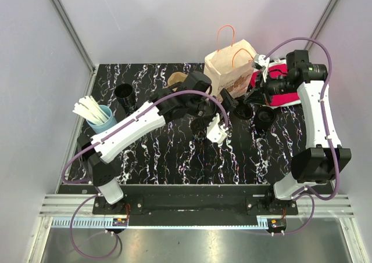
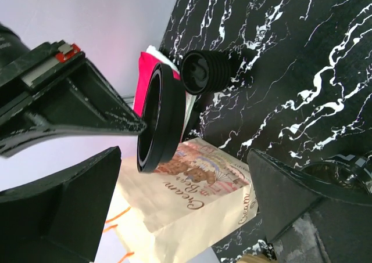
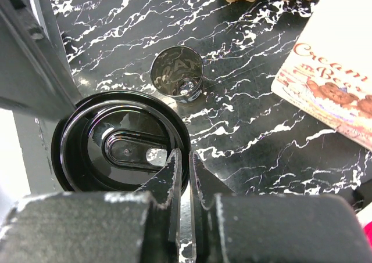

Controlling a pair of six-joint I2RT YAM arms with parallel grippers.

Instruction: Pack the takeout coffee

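One marbled black table (image 1: pixel 174 158), pale walls (image 1: pixel 174 19); left tool (image 2: pixel 185 158) spread, right tool (image 3: pixel 181 158) pinching lid (image 3: pixel 116 147).

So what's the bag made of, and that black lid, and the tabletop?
The bag looks like paper: matte tan, with creased folds and printed bears. The lid is probably plastic: glossy black, with light glinting off its moulded ridges. The tabletop is shiny black with white veins like marble, but it could be a printed sheet; I can't tell.

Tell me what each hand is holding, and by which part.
The right hand is shut on the black cup lid, pinching it at its rim. The left hand is open and holds nothing.
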